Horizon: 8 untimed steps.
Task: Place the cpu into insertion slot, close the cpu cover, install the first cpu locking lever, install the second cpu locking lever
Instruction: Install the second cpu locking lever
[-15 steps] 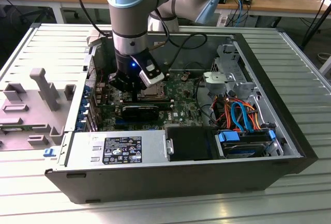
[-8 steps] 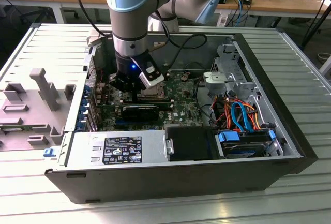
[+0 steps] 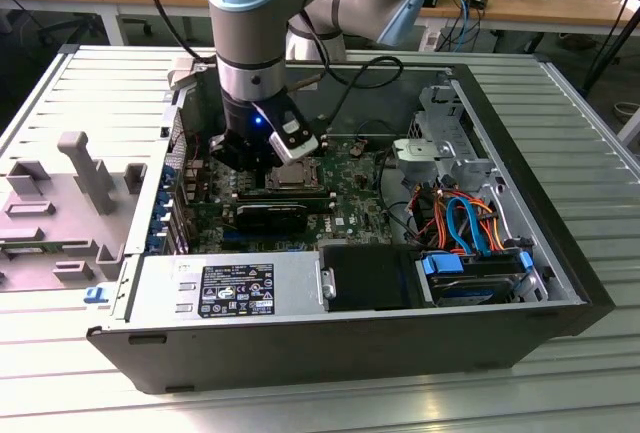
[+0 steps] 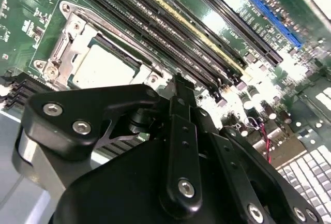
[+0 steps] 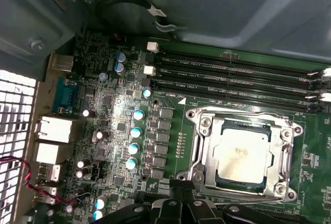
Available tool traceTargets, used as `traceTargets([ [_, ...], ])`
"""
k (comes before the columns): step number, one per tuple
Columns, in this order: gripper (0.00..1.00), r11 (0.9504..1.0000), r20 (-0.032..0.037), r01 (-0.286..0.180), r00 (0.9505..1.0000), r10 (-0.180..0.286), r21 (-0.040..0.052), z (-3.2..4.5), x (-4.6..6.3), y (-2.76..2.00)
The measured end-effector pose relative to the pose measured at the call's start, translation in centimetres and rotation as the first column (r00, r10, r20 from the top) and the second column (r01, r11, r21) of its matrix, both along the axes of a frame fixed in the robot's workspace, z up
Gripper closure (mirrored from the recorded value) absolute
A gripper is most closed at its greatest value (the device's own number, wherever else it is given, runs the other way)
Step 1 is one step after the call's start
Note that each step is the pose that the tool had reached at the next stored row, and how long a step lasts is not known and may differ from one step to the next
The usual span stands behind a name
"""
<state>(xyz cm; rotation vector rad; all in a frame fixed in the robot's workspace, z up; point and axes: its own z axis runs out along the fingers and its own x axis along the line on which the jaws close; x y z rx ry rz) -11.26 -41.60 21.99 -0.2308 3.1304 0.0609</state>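
The cpu (image 5: 242, 154), a dull silver square, lies in the insertion slot (image 5: 207, 180) on the green motherboard. In the second wrist view the cpu (image 4: 102, 68) shows past the gripper's black linkage. The cpu cover (image 5: 202, 140), a silver frame plate, lies flat around the chip's edges. A thin metal lever (image 5: 238, 113) runs along one side of the socket. In the exterior view my gripper (image 3: 258, 158) hangs low inside the case, just to the exterior view's left of the cpu (image 3: 292, 175) and close above the board. It holds nothing that I can see.
Long black memory slots (image 5: 243, 74) run beside the socket. The open computer case (image 3: 560, 253) has high walls, a power supply (image 3: 230, 288) at the front, and drive bays with orange and blue cables (image 3: 465, 223) at the exterior view's right. A grey fixture (image 3: 85, 168) stands outside on the left.
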Motion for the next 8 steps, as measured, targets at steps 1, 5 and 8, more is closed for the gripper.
traceTargets([
  [1,0.89,1.0000,0.0000,0.000,1.0000,0.000,-0.0044,0.17,0.0,0.00],
  [5,0.89,0.9999,-0.0232,0.000,0.9997,0.000,-0.0103,0.45,1.9,0.00],
  [8,0.89,0.9999,-0.0494,0.000,0.9988,0.000,-0.0103,0.44,3.6,0.00],
])
